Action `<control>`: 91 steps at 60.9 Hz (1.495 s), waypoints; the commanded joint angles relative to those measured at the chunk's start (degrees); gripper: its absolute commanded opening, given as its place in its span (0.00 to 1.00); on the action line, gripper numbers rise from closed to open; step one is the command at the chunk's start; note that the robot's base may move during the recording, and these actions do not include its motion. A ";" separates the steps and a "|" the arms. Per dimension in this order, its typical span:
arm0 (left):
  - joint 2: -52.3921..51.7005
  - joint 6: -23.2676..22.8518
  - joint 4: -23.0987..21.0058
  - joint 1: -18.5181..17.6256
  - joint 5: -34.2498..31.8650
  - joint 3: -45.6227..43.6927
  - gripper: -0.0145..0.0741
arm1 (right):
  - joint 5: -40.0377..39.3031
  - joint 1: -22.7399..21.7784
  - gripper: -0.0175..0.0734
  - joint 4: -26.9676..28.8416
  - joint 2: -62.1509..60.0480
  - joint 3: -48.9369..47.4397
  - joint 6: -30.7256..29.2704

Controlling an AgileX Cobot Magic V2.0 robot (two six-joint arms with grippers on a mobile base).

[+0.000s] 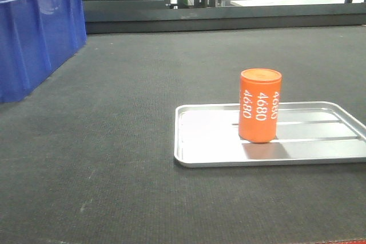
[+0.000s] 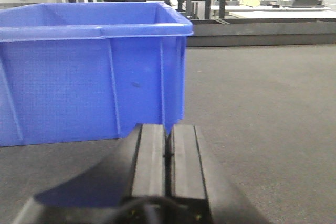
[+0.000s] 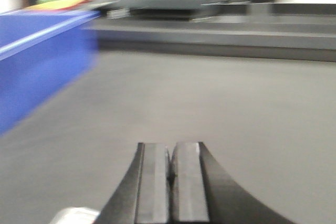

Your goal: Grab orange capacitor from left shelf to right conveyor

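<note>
The orange capacitor (image 1: 260, 106) stands upright in the silver tray (image 1: 200, 152) on the dark conveyor belt (image 1: 114, 158), at the right of the front view. No gripper shows in the front view. My left gripper (image 2: 168, 129) is shut and empty, low over the belt (image 2: 262, 108) in front of the blue crate. My right gripper (image 3: 170, 149) is shut and empty over the belt (image 3: 210, 98); that view is blurred. A pale corner that may be the tray (image 3: 73, 216) shows at its lower left. The left shelf is out of view.
A blue plastic crate (image 1: 34, 38) stands on the belt at the far left; it fills the left of the left wrist view (image 2: 89, 72) and edges the right wrist view (image 3: 37, 61). A dark rail (image 1: 229, 18) and workbenches lie behind the belt.
</note>
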 commanded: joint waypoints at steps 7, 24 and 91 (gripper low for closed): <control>0.58 0.00 0.00 0.12 -5.16 -0.45 0.05 | 11.63 -7.92 0.25 -1.96 -14.02 0.20 -0.40; 0.58 0.00 -0.31 0.12 -5.16 -0.45 0.05 | 1.95 -8.85 0.25 -3.95 -32.71 18.14 -0.40; 0.58 0.00 -0.31 0.12 -5.16 -0.45 0.05 | -2.31 -11.80 0.25 -1.22 -41.22 32.48 -0.46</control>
